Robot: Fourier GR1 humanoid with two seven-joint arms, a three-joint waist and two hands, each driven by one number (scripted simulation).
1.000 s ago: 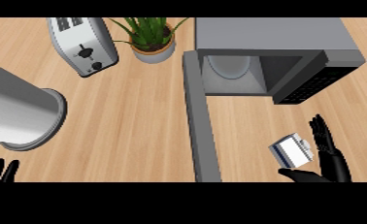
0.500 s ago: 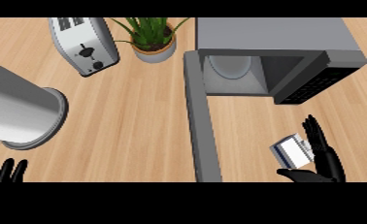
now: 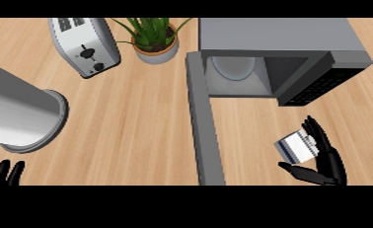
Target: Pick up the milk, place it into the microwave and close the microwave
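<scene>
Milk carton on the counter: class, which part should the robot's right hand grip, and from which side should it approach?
Probably the milk carton's flat side walls, approached from its right. The right hand already stands open there, fingers along the far wall and thumb below the near end. The carton's boxy faces suit opposing contact, and the microwave with its open door lies on the other side.

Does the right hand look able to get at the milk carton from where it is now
Probably yes. The right hand is open right beside the milk carton, fingers behind it and thumb below, with nothing between them. The open microwave door stands off to the left.
</scene>
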